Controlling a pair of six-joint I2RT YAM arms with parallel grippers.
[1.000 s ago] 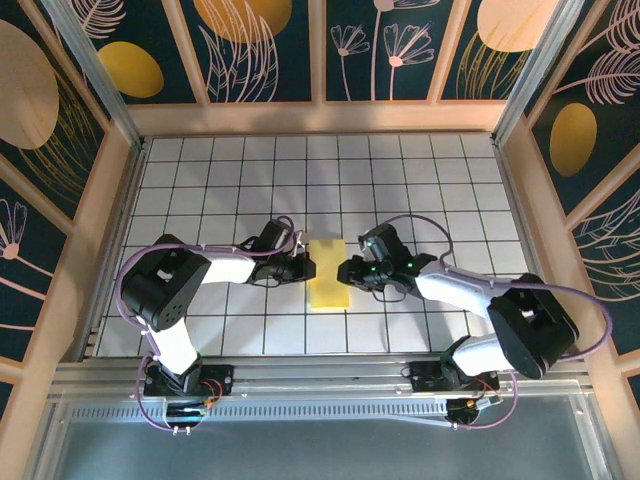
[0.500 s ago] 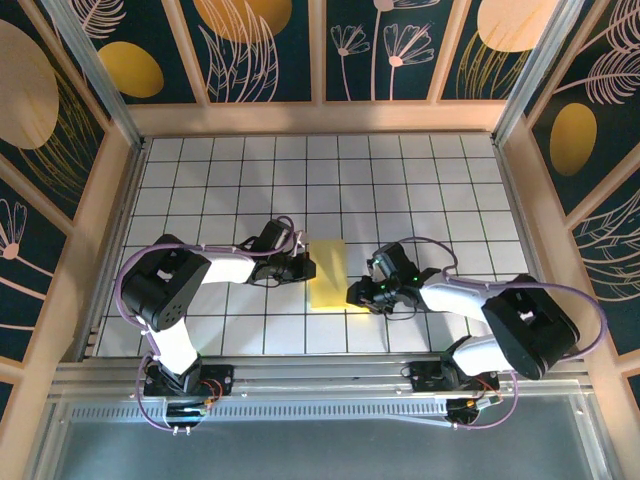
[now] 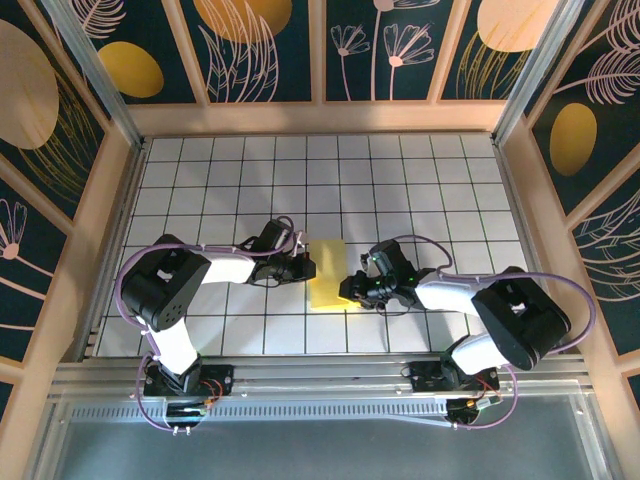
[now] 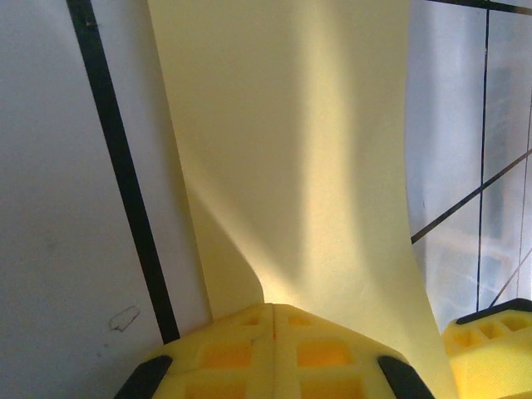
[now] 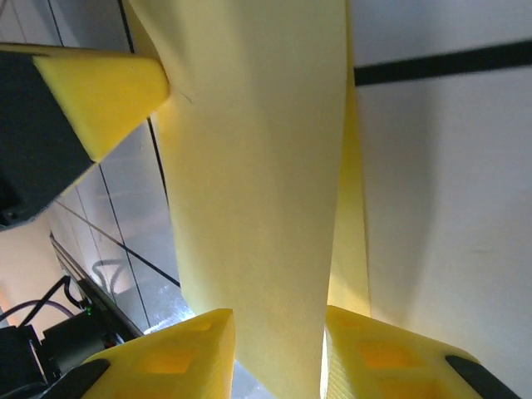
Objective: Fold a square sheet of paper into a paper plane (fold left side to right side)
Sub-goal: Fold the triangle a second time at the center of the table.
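Paper sheet (image 3: 329, 265), single, between left pincer (image 3: 309, 268) and right pincer (image 3: 349, 291).

Table (image 3: 420, 170): white top ruled with a black square grid, pale wooden rim at the far, left and right edges.
Lying on it: one square sheet of paper (image 3: 328, 275), pale yellow, doubled into a narrow strip, midway between the left and right edges and closer to the near edge, surface bowed.

White black-gridded tabletop (image 3: 400, 170) within wood-framed dark walls (image 3: 345, 75) of golden ovals (image 3: 130, 68) and pale plants
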